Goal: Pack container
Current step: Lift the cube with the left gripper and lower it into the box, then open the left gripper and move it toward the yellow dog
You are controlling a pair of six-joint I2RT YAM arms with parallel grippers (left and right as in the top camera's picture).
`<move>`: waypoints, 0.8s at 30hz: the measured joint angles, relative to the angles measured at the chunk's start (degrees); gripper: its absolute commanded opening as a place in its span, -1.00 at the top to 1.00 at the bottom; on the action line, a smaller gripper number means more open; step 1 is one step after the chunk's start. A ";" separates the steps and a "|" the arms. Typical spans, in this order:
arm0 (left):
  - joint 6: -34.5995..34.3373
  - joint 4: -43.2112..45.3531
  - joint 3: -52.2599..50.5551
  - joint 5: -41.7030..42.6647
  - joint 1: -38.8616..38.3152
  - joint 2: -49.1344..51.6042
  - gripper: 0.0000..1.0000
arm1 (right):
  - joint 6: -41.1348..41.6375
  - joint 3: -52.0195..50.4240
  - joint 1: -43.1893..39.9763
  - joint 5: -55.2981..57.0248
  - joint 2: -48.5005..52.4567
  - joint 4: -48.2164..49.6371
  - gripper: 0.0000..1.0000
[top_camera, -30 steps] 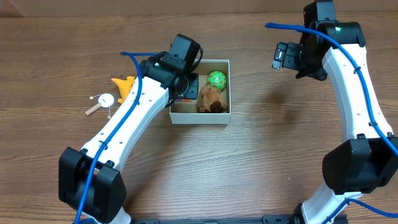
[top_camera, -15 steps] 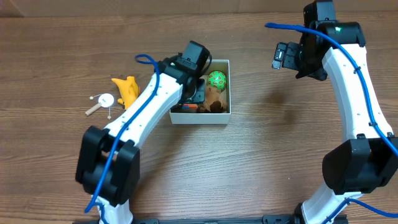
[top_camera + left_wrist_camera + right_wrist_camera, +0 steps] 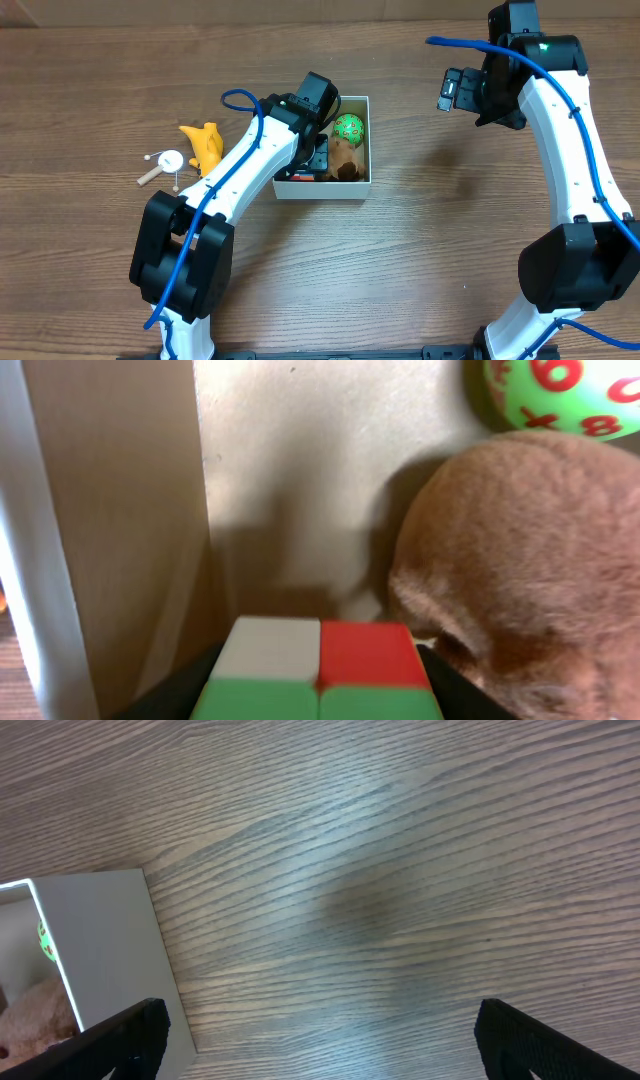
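overhead: the small square white-walled container (image 3: 322, 190) with a brown cardboard floor sits on the wooden desk (image 3: 420, 260); the left pincer (image 3: 318, 160) reaches inside, beside a brown plush toy (image 3: 343, 160) and green numbered ball (image 3: 349, 127). left wrist: it seems to be releasing a white, red and green tiled cube (image 3: 318, 670), fingers barely visible. right wrist: the right pincer (image 3: 325, 1040) gapes wide above bare desk.
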 measured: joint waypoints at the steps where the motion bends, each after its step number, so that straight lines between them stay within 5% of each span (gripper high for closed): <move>1: -0.04 -0.13 0.00 -0.02 0.00 0.00 -0.32 | 0.00 0.00 0.00 0.02 0.00 -0.04 -1.00; 11: 0.22 -1.36 1.22 0.00 0.00 0.07 -0.39 | 0.00 0.00 0.00 0.00 0.00 -0.02 -1.00; 20: 1.07 -20.63 27.19 -6.64 0.59 0.11 -0.42 | 0.00 0.00 0.00 0.00 0.00 -0.02 -1.00; 24: 1.27 -25.53 30.12 -11.39 3.28 -0.11 -0.53 | -0.02 0.00 0.00 0.00 0.00 0.00 -1.00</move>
